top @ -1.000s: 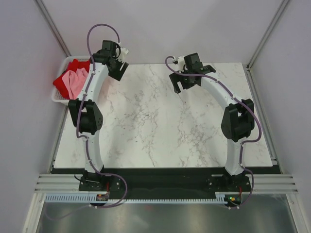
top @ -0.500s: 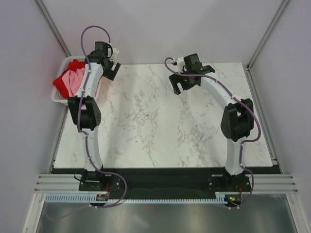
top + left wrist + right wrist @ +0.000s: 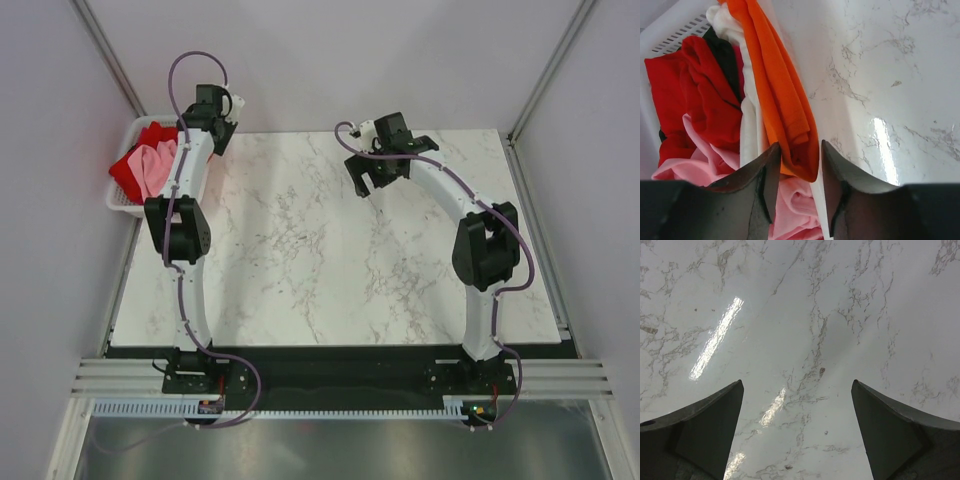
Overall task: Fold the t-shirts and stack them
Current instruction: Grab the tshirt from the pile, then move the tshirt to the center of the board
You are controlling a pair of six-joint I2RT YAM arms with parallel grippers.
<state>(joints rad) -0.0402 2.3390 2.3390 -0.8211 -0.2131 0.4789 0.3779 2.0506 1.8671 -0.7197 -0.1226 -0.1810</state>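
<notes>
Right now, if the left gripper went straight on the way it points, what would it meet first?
The orange-red t-shirt: a fold of it sits right between the left gripper's fingers. The pale pink t-shirt lies close beside it, though exact depth is unclear.

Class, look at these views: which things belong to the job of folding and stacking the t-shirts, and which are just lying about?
Job: orange-red t-shirt, deeper red t-shirt, pale pink t-shirt, left pincer around the orange-red fold.
Just there: white slatted basket holding the shirts, marble table.
</notes>
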